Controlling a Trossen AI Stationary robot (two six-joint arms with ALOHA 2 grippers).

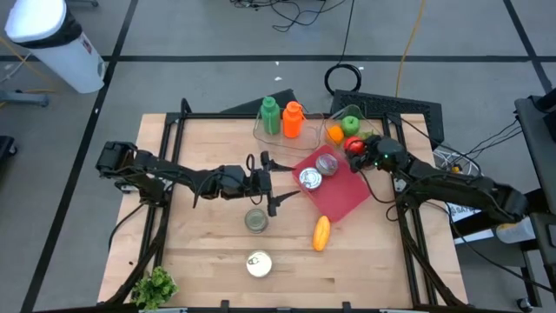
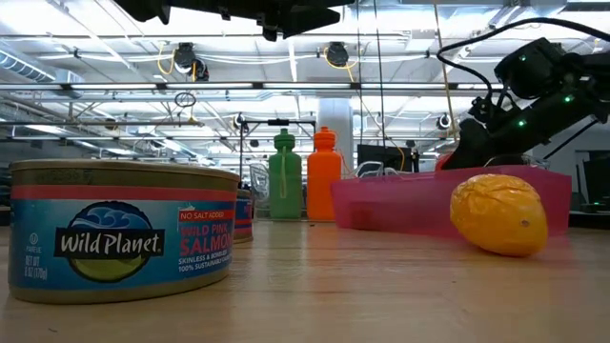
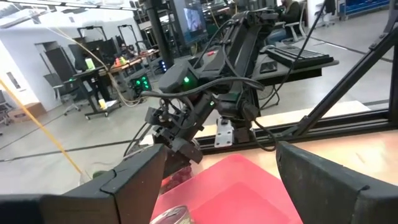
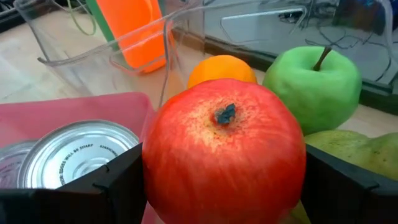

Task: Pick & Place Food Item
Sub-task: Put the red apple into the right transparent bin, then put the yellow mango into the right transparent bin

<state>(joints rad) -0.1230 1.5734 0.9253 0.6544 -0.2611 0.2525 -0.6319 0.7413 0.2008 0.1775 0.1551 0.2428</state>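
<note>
Right pincer (image 4: 224,186) pinching a red pomegranate (image 4: 225,149) at the pink tray's (image 1: 343,198) back corner.
An orange (image 4: 221,68) and a green apple (image 4: 313,78) sit just behind it; two cans (image 1: 311,178) rest on the tray. Left pincer (image 1: 271,184) hangs spread beside the tray.

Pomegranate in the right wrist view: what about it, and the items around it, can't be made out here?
- Pomegranate: its underside and what it rests on are cut off by the picture's bottom edge, though the right end effector plainly grips it.
- Pear: mostly behind the pomegranate and one dark finger.
- Second can: cut off at the picture's edge.
- Orange: lower half hidden by the pomegranate.
</note>
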